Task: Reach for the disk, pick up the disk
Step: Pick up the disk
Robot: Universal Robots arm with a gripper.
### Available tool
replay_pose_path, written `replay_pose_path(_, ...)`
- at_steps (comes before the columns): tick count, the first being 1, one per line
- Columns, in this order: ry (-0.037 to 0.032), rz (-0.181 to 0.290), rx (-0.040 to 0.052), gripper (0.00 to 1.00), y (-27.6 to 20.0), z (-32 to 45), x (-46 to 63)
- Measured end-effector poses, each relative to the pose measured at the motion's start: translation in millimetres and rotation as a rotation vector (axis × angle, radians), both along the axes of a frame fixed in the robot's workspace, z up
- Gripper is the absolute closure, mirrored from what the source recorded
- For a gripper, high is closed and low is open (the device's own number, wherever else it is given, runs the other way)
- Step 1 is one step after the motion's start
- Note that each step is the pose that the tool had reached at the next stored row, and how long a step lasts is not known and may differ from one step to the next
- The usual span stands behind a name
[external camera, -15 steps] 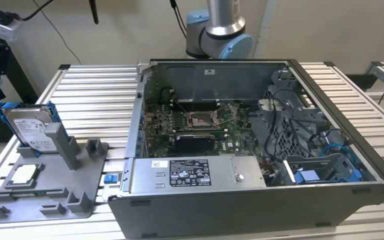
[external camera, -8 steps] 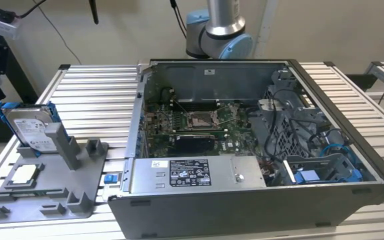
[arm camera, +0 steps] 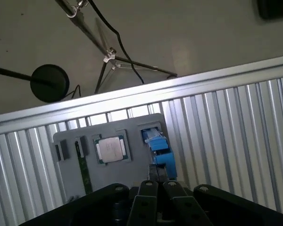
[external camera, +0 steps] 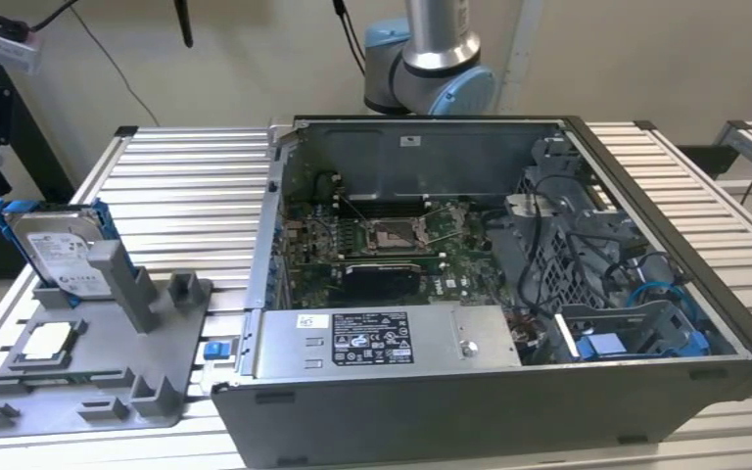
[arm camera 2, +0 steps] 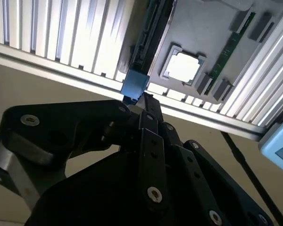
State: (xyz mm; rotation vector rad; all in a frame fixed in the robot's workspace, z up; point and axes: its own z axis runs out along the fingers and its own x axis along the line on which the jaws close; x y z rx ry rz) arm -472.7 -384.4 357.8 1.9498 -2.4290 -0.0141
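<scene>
With fingers seemingly drawn together on nothing, the gripper (arm camera: 159,181) is aiming at the disk (external camera: 60,253), which is standing on edge in a grey holder (external camera: 105,387) beside the computer case (external camera: 481,416), and which is looking stiff, weighty and smooth, probably best pinched across its broad faces.

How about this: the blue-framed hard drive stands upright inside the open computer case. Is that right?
Not inside the case. The exterior view shows the hard drive standing upright in the grey holder, outside the open computer case, on the exterior view's left.
</scene>
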Motion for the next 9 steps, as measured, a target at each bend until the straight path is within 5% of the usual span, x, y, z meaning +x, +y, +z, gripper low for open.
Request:
replay_pose_path(2, 0.0000, 0.000, 0.0000, 1.00, 0.0, 0.0, 0.0)
replay_pose_path(3, 0.0000, 0.000, 0.0000, 0.00, 0.0, 0.0, 0.0)
replay_pose_path(9, 0.0000, 0.000, 0.0000, 0.00, 0.0, 0.0, 0.0)
